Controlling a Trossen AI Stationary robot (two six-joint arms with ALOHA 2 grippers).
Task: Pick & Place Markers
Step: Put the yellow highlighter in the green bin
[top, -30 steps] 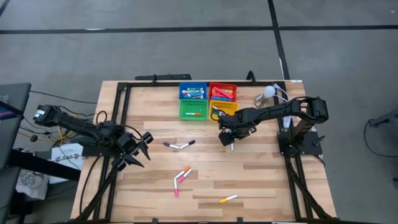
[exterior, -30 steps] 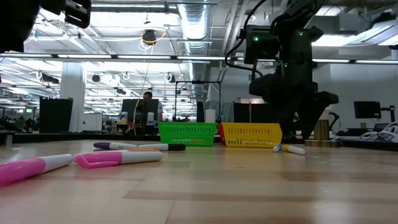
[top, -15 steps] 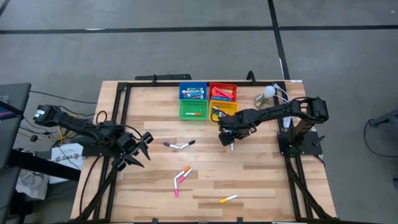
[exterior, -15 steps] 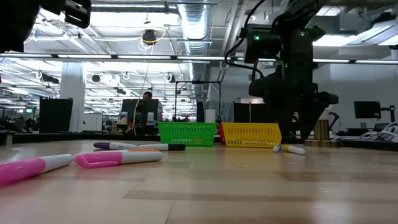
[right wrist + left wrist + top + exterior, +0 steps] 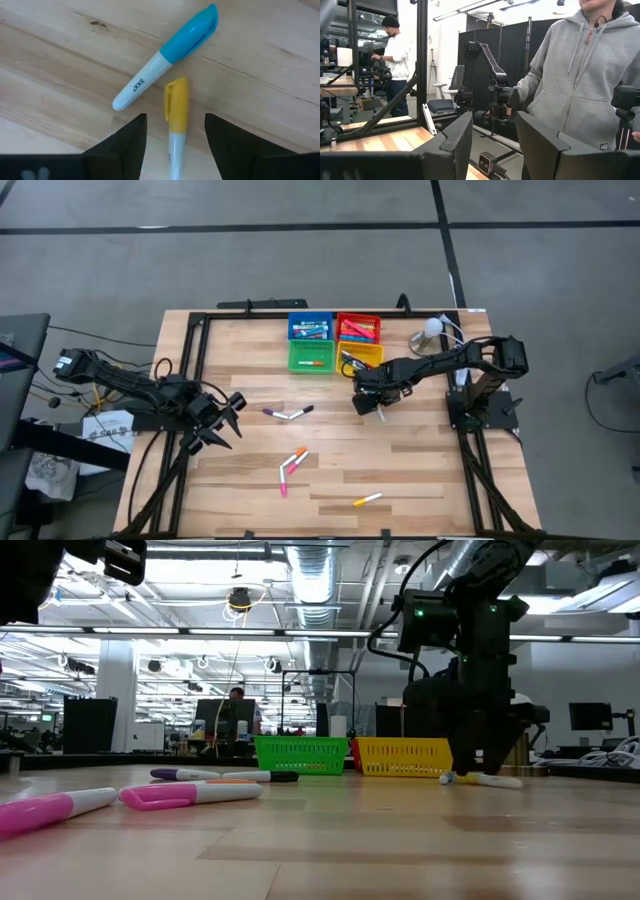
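Right now the right gripper (image 5: 175,145) is down at the table (image 5: 420,470), just in front of the yellow tray (image 5: 366,355). Its jaws stand apart on either side of a yellow-capped marker (image 5: 176,117) that lies flat between the fingers (image 5: 129,142); I see no contact with the barrel. A blue-capped marker (image 5: 167,55) lies just beside it, white end close to the yellow cap, cap angled away. The low view shows the same arm reaching down to a marker (image 5: 480,779) on the wood.

Left gripper (image 5: 225,420) sits at the left side of the table, well apart from the work. Jaws partly apart, nothing between them in its wrist view (image 5: 492,145). That view looks out into the room: a person in a grey hoodie (image 5: 580,75) close by, another person in a white top (image 5: 395,65) farther back.

Other markers:
- purple and black pair (image 5: 287,413) mid-table, ends meeting in a shallow V
- orange one (image 5: 297,455) and two pink ones (image 5: 285,478) nearer the front, close together
- yellow one (image 5: 368,500) alone near the front edge
- several already in the blue tray (image 5: 310,327) and red tray (image 5: 358,328); one orange marker in the green tray (image 5: 310,358)

All four trays sit in a tight block at the back of the table.
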